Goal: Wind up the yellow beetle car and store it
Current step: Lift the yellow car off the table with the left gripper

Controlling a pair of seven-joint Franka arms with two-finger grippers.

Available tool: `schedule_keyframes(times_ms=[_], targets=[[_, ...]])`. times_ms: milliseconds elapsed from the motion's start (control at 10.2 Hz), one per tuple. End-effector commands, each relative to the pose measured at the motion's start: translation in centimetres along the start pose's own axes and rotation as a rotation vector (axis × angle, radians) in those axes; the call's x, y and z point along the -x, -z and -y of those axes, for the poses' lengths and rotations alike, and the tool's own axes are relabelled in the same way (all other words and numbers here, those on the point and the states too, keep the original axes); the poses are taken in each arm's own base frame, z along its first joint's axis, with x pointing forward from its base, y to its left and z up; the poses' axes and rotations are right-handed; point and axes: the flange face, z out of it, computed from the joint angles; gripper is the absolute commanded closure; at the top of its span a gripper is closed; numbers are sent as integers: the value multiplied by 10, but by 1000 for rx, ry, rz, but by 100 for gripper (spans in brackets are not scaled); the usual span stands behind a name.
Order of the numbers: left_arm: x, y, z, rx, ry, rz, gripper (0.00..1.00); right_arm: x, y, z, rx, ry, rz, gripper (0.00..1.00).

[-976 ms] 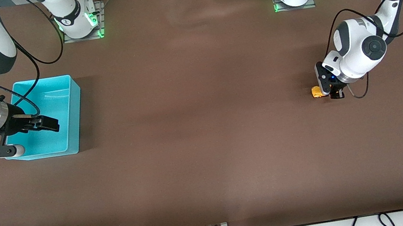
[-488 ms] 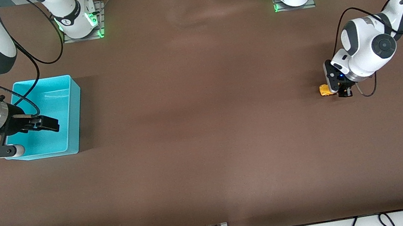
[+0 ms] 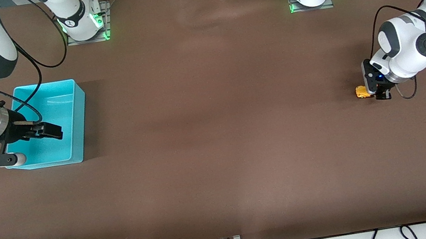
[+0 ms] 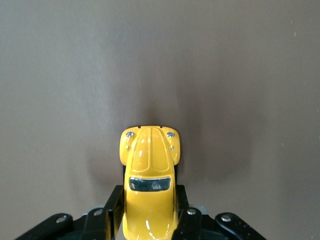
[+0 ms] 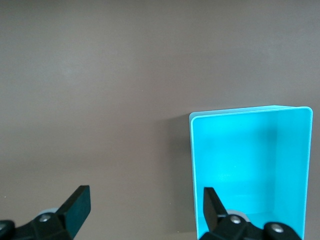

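- The right gripper (image 3: 51,131) waits over a turquoise bin (image 3: 65,118) at the right arm's end of the brown table (image 3: 216,136), fingers (image 5: 77,202) spread wide and holding nothing.
- The left gripper (image 3: 377,92), at the left arm's end, is clamped on the yellow beetle car (image 3: 362,92).
- The car (image 4: 149,180) seems to sit low on the table, though its wheels are hidden.
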Motion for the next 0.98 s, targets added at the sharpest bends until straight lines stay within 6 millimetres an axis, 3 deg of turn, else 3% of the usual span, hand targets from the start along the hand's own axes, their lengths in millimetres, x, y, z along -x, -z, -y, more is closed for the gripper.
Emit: schedule_keyframes(times_ms=[0, 293, 390, 488, 585, 878], targets=[[13, -29, -7, 37, -5, -8, 100, 5, 1, -2, -19, 1, 6, 0], [12, -30, -7, 34, 28, -21, 100, 4, 1, -2, -19, 1, 6, 0], [13, -27, -3, 25, 48, -20, 65, 4, 1, -2, -19, 1, 6, 0], [15, -20, 4, 7, 62, -18, 21, 4, 0, -2, -18, 1, 9, 0], [14, -17, 5, 4, 61, -18, 0, 4, 0, -2, -18, 1, 9, 0], [9, -11, 10, -5, 66, -17, 0, 4, 0, -2, -19, 1, 7, 0]])
